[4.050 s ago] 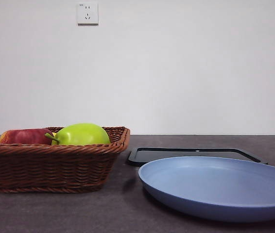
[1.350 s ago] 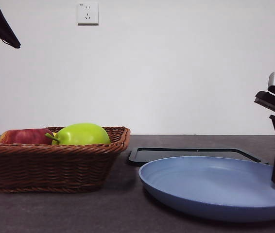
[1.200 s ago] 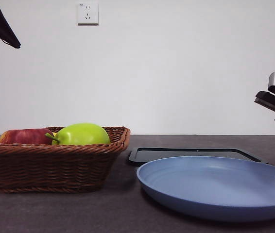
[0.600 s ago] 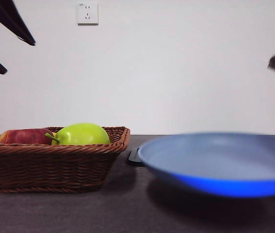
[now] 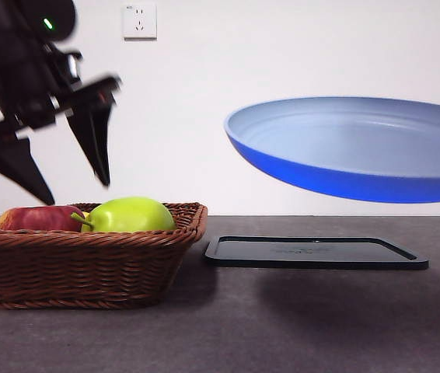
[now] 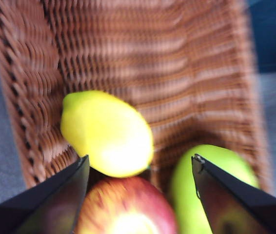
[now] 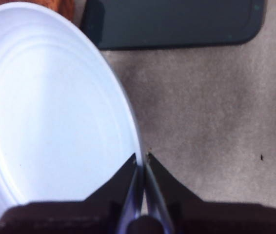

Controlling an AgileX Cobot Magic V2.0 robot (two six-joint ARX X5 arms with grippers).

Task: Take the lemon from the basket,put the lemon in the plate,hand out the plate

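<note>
plate (image 5: 352,148) lifted, right fingers (image 7: 142,161) pinching rim, left fingers (image 5: 64,167) spread, lemon (image 6: 106,132) blurred

A brown woven wicker basket (image 6: 143,63) (ribbed weave, braided rim) holds a bright yellow oval lemon (image 6: 106,134), a red, yellow-streaked apple (image 6: 126,209) and a yellow-green stemmed fruit (image 5: 130,214). Beside the basket: a light-blue round plate (image 5: 352,144) and a flat black rectangular tray (image 5: 313,252).

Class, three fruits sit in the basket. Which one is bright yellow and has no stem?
The lemon: a bright yellow oval lying against the basket wall. The apple is red, and the third fruit is yellow-green with a stem.
</note>
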